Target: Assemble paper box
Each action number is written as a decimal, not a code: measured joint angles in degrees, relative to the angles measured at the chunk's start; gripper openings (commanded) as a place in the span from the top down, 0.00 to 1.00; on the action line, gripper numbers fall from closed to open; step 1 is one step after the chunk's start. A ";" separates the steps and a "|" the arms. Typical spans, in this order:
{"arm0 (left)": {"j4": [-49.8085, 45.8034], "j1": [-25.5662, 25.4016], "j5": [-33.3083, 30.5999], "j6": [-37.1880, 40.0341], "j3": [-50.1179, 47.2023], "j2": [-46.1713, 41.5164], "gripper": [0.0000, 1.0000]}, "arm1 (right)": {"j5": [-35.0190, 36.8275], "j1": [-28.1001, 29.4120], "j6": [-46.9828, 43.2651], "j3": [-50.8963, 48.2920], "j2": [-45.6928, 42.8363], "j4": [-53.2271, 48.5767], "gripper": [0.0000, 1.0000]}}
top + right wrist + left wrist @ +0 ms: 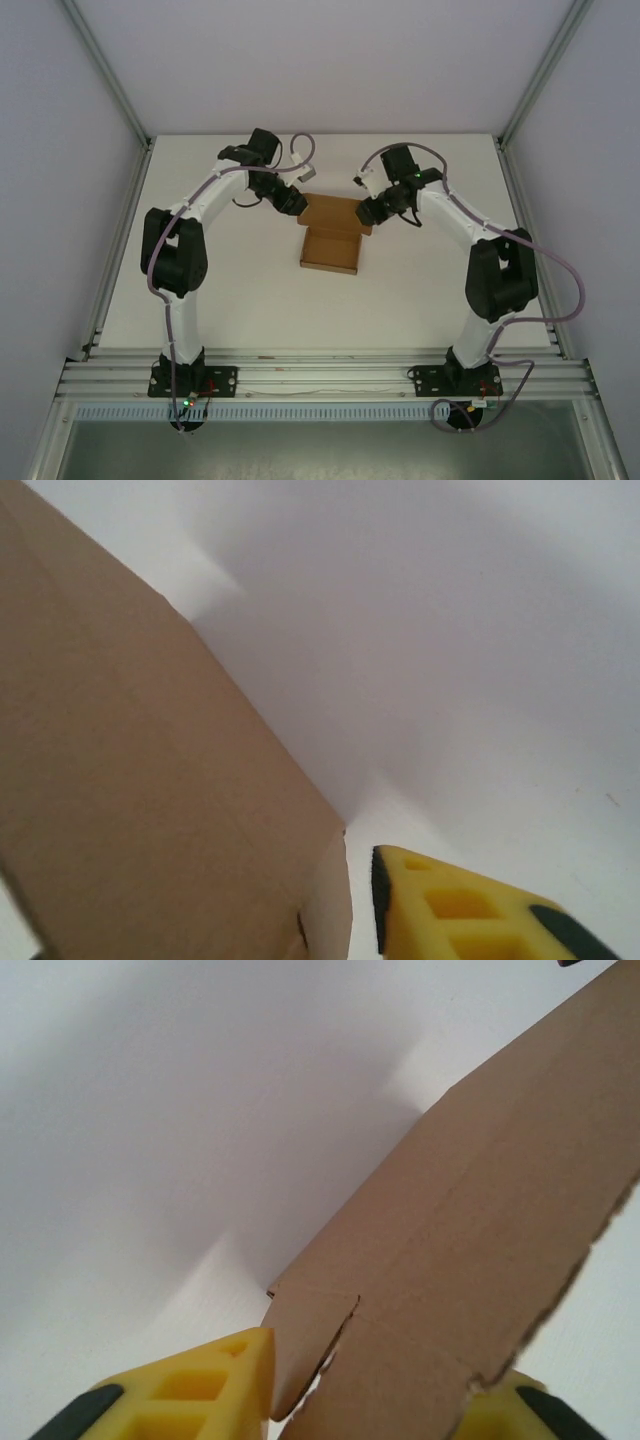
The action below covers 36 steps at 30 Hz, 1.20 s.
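On the left gripper (293,200), the frame edge crops the yellow fingers (205,1390) flanking a creased flap; we cannot confirm a clamp. The paper box (330,238), flat brown cardboard, lies mid-frame between both grippers. Card hides one finger of the right gripper (372,211); state undetermined.

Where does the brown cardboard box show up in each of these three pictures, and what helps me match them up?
Top external: the paper box lies mid-picture, on the table's far half.
Left wrist: the paper box covers the right side, down to the bottom edge.
Right wrist: the paper box covers the left side.
Shared landmark: the white table under it.
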 measured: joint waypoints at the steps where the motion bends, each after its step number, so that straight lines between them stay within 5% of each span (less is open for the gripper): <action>1: -0.04 -0.09 -0.09 -0.04 0.00 0.00 0.84 | 0.00 0.00 -0.11 0.57 0.33 -0.68 0.82; 5: 0.42 -0.55 -0.94 -0.92 0.00 0.00 1.00 | 0.24 0.00 -0.55 2.99 1.75 -2.67 0.90; 17: 13.18 -3.30 -10.49 -17.81 -7.96 -5.33 1.00 | 3.17 0.42 9.20 4.02 1.97 -0.07 0.94; 27: 23.54 -6.23 -21.99 -39.54 -14.23 -8.94 1.00 | 25.46 7.91 35.69 0.66 0.61 12.50 0.91; 36: 32.59 -7.32 -23.93 -52.37 -16.63 -8.94 1.00 | 34.69 9.97 47.17 -2.43 0.66 20.13 0.92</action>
